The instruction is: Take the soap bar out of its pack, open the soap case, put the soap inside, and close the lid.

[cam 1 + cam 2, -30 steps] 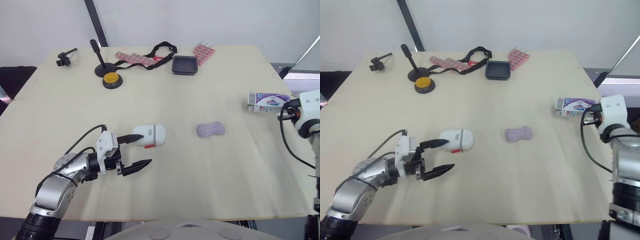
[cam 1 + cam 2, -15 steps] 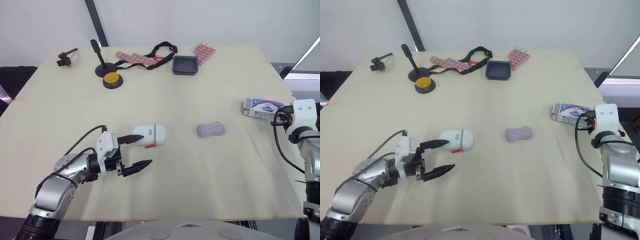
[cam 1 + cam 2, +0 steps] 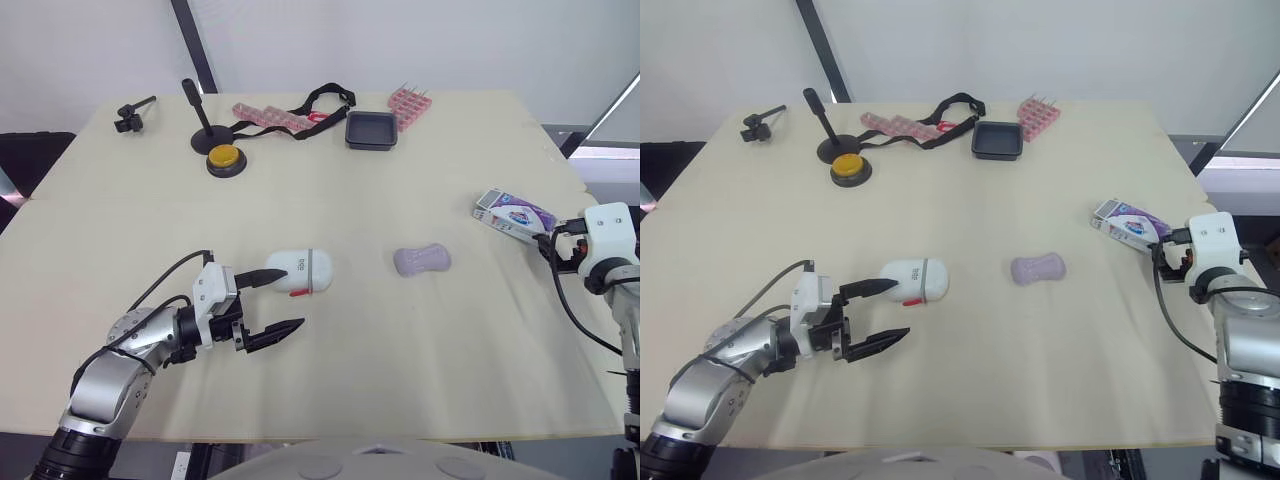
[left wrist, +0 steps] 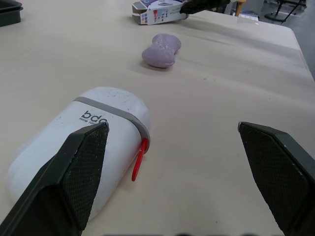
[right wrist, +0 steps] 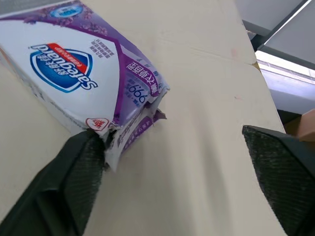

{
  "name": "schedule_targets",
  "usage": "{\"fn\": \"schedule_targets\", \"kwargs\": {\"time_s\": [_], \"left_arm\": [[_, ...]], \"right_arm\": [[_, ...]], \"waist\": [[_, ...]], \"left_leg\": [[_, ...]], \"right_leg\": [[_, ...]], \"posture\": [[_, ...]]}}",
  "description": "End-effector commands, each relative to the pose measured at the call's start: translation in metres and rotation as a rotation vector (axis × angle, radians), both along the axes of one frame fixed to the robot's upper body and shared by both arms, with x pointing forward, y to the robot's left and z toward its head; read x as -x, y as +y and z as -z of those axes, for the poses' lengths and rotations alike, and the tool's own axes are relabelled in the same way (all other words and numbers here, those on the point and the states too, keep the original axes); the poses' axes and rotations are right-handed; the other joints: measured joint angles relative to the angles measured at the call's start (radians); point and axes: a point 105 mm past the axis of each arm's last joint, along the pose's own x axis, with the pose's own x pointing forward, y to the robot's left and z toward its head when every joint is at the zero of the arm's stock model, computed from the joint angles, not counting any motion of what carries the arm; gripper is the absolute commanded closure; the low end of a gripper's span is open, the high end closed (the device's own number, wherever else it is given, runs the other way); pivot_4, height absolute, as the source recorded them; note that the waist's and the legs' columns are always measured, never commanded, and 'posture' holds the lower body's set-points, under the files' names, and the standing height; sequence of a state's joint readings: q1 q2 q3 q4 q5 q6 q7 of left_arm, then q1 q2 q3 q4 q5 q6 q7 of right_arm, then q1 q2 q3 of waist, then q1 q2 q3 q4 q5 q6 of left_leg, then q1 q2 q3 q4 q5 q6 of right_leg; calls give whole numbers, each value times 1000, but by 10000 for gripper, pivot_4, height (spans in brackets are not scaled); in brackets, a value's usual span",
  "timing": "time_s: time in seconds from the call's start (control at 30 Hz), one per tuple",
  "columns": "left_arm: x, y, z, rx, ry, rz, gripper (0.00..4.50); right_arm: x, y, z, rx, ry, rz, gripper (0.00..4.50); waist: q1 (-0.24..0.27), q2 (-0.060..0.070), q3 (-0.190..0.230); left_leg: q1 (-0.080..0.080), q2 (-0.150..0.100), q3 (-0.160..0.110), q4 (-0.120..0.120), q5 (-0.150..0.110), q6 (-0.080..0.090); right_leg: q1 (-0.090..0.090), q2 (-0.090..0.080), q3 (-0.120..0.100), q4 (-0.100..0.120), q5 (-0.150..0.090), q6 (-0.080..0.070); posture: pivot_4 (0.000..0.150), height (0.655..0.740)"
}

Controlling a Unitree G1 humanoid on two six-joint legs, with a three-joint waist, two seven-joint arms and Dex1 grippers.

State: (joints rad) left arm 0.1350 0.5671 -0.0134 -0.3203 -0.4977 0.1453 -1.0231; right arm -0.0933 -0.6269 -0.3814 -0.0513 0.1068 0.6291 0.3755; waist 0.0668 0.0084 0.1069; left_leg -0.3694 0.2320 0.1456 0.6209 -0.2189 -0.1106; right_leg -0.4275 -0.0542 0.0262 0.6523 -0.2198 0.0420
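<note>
Plainly my left tool (image 3: pixel 291 298), spread wide and empty, sits just beside the closed soap case (image 3: pixel 301 270), which lies lengthwise toward the bare soap bar (image 3: pixel 421 260) farther right on the tabletop (image 3: pixel 350 185).

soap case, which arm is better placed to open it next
Left. The left gripper is open right beside the soap case, one finger at its end. The right gripper is far off, by the soap pack.

Lilac soap (image 3: pixel 421 260) between shut white case (image 3: pixel 298 270), torn pack (image 3: pixel 513 213)
</note>
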Motion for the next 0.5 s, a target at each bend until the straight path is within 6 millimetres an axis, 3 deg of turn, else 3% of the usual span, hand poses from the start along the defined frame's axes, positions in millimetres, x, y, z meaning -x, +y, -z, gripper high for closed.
{"fn": "schedule_targets", "kwargs": {"time_s": [0.03, 0.33, 0.5], "left_arm": [[2, -2, -6, 4, -24, 11, 0], [1, -3, -5, 6, -20, 14, 0], [0, -3, -6, 7, -25, 16, 0]], "right_arm": [[1, 6, -14, 35, -18, -68, 257], [4, 17, -20, 68, 13, -219, 257], [0, 32, -53, 27, -159, -450, 257]], "waist": [[-1, 0, 0], [-1, 0, 0], [-2, 0, 0]], "left_leg": [[0, 0, 0, 0, 0, 0], [0, 0, 0, 0, -1, 2], [0, 0, 0, 0, -1, 2]], "right_leg": [[0, 0, 0, 0, 0, 0], [0, 0, 1, -1, 0, 0], [0, -1, 1, 0, -2, -4]], "posture": [[1500, 7291], [1500, 7291], [1500, 7291]]}}
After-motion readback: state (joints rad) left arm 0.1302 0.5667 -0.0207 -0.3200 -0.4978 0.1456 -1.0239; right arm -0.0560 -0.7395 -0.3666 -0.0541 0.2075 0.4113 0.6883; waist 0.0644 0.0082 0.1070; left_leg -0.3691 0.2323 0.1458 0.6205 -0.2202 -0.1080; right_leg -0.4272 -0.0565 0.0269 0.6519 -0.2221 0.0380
